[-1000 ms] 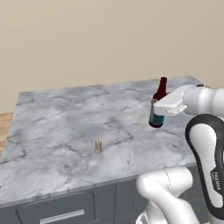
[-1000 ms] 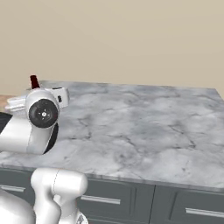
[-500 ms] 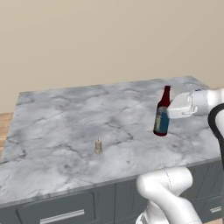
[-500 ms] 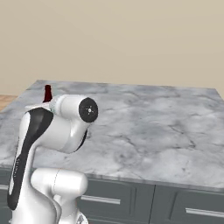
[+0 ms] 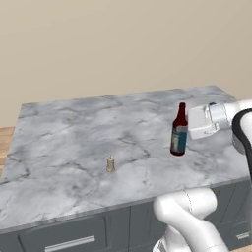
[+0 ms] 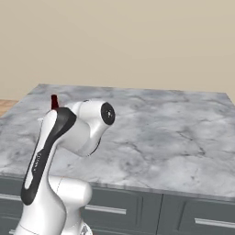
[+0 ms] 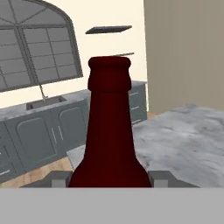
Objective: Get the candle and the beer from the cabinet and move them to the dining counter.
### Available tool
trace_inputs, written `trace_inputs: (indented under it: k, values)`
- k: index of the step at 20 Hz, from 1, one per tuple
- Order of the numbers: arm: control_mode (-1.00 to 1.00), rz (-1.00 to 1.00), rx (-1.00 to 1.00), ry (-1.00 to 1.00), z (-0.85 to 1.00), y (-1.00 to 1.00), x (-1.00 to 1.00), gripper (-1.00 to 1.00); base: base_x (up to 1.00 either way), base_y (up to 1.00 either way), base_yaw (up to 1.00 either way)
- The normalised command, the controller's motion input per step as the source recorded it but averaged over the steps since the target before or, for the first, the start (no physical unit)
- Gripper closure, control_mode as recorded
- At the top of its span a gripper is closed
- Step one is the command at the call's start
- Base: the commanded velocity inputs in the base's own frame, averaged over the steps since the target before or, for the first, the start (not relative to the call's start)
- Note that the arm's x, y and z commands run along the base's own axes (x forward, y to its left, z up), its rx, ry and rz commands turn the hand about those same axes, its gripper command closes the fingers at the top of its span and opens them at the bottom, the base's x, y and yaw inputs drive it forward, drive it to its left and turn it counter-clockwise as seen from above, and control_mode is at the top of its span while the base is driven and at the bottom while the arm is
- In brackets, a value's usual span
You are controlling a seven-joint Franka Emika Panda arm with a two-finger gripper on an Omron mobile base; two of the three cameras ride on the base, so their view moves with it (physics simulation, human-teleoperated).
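since a second ago the beer (image 5: 179,131) has come lower and further in over the dining counter (image 5: 69,147), well in from its right edge. gripper (image 5: 193,123) pinches its body. glass: stiff, slippery, breakable, bottom-heavy. the candle (image 5: 110,164) stands mid-counter.

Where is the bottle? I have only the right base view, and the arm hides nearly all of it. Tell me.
Observer: In the left base view the bottle is upright well in from the right edge of the counter. The gripper is closed on its body from the right.
Operator: Say whether it is down on the marble.
Observer: Its base is at or just above the top. I cannot tell if it touches.
Operator: Report the candle.
Observer: The candle stands upright on the counter, left of the bottle in that view and well apart from it.
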Motion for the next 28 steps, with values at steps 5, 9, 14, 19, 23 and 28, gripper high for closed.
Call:
trace_inputs:
  k: [5,9,14,19,23,28]
  values:
    - [-1.00,0.00,0.03,-0.03,-0.42,0.19,0.07,1.00,0.00,0.00,0.00]
    - [-1.00,0.03,0.04,0.00,-0.43,0.07,0.14,1.00,0.00,0.00,0.00]
    - [-1.00,0.17,0.00,0.00,-0.40,0.02,0.29,1.00,0.00,0.00,0.00]
    - [-1.00,0.17,-0.01,0.00,-0.39,0.06,0.44,1.00,0.00,0.00,0.00]
    - [-1.00,0.08,0.00,-0.04,-0.35,0.15,0.36,1.00,0.00,0.00,0.00]
    - [-1.00,0.00,-0.01,-0.01,-0.33,0.19,0.42,1.00,0.00,0.00,0.00]
